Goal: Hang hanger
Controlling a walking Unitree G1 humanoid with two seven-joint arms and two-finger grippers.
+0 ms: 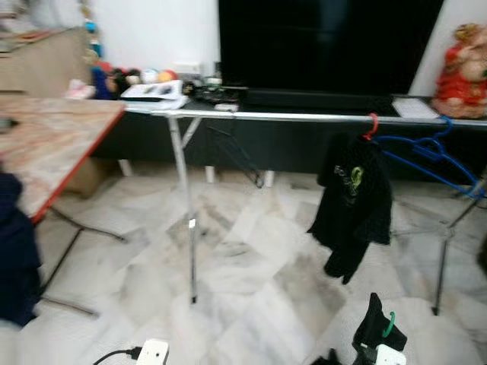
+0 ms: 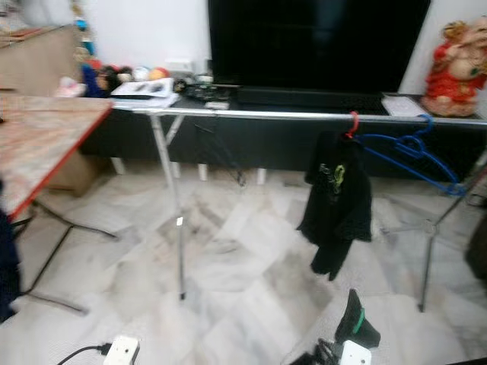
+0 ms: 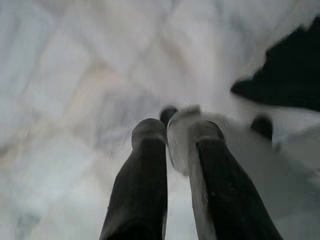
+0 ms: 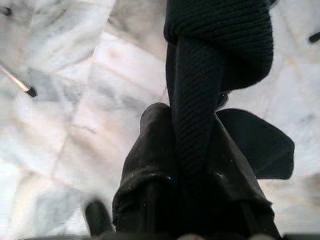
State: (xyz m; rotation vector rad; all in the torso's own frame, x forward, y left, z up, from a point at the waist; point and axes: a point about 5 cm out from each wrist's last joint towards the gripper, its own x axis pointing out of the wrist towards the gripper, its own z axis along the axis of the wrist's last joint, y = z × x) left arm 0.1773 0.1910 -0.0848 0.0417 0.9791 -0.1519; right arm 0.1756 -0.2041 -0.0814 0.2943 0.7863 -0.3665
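So the right gripper (image 4: 190,165) hangs low over the marble floor (image 1: 251,258) with its jaws clenched on a dark ribbed knit garment (image 4: 220,55), which droops past the fingertips in a thick fold. In the left eye view you can spot a green hook (image 1: 389,325) poking out by that dark bundle at the bottom edge, so my guess is there's a hanger inside the garment, but I can't actually make out its frame. Handling-wise I'd expect it to be light but floppy: soft chunky knit that sags and swings, with only the hook being stiff, thin and probably slick plastic. Best place to hold is right at the neck under the hook, so the hook stays upright and free to catch the rail. The left gripper (image 3: 175,150) points at the floor, jaws close together, and something pale sits between the fingers, but it's too blurry to say whether they hold it. The target looks like the silver rail (image 1: 304,115) of the drying rack, a smooth thin metal tube. Already on it: a black T-shirt (image 1: 354,205) with a green print on a red hanger (image 1: 371,125), plus empty blue hangers (image 1: 437,156) beside it, skinny wiry things. Off on the robot's left there's a table (image 1: 53,144) with a red edge.
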